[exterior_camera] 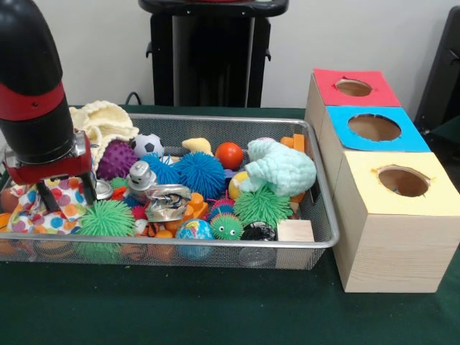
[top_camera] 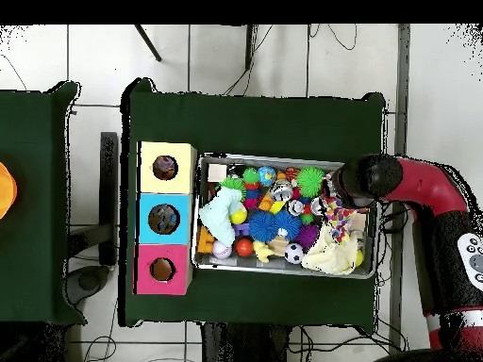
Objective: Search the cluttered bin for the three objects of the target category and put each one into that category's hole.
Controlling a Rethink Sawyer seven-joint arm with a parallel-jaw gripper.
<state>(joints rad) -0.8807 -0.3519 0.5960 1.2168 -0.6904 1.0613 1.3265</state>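
Green cloth covers the table (exterior_camera: 180, 309) nearest my camera. Behind it sits the bin (exterior_camera: 215, 248), packed with spiky balls, toy balls and a crushed can (exterior_camera: 167, 201).

At the bin's left end in the front view, the gripper (exterior_camera: 66, 195) is down on the polka-dot cloth (exterior_camera: 43, 208). Its dark fingers (exterior_camera: 49, 195) bracket a raised fold. I judge them open, so the grasp step is still to come.

Next move, as I judge it: close on the cloth, lift clear of the clutter, then carry across the full bin to the hole (exterior_camera: 404, 181) in the yellow-topped box (exterior_camera: 395, 223), nearest of three boxes.

A pale green cloth (exterior_camera: 282, 169) lies at the bin's box end; a cream knitted cloth (exterior_camera: 100, 122) drapes the far left rim.

Farther back stand the black pedestal (exterior_camera: 212, 54) and a plain pale wall (exterior_camera: 345, 36). Overhead shows tiled floor (top_camera: 38, 57).
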